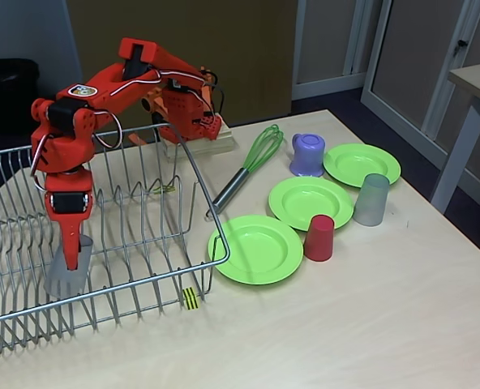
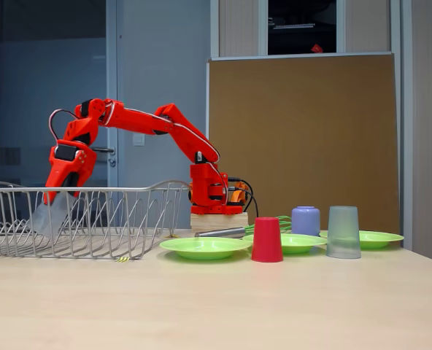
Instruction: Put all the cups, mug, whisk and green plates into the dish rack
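My red gripper (image 1: 71, 247) reaches down into the left part of the dish rack (image 1: 143, 284), shut on a translucent grey cup (image 1: 67, 274) that hangs tilted just above the wires (image 2: 50, 217). On the table to the right lie three green plates (image 1: 256, 248) (image 1: 310, 201) (image 1: 362, 164). A red cup (image 1: 319, 237) stands upside down between the two nearer plates. A second grey cup (image 1: 372, 199) stands upside down by the far plates. The purple mug (image 1: 308, 154) sits behind them. The green whisk (image 1: 252, 162) lies beside the rack's right rim.
The arm's base (image 1: 193, 121) stands on a wooden block behind the rack. A yellow-and-black tag (image 1: 190, 298) hangs at the rack's front corner. Bare tabletop (image 1: 345, 324) stretches in front of the plates. Another table's leg (image 1: 459, 154) stands at the right edge.
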`<state>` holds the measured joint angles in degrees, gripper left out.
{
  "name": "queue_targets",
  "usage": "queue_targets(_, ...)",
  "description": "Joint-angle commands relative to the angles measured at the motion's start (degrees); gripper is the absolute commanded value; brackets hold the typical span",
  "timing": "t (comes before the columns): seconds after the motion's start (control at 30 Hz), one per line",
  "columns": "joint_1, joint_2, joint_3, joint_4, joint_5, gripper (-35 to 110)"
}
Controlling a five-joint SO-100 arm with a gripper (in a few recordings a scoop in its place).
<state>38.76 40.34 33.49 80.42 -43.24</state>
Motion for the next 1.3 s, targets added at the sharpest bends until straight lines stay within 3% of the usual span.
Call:
queue_targets(0.0,1.1,-0.4,-3.5,0.7,-2.1,10)
queue_targets(0.27,2.1,-5.6,-8.3,1.1,-3.2,8)
queue_targets(0.5,3.2,-6.2,-8.9,3.5,-4.6,30)
queue_targets(0.6,3.3,-6.1,-9.4,4.1,-4.7,33)
queue_targets(1.27,3.0,2.5,-11.7,9.1,-5.6,36)
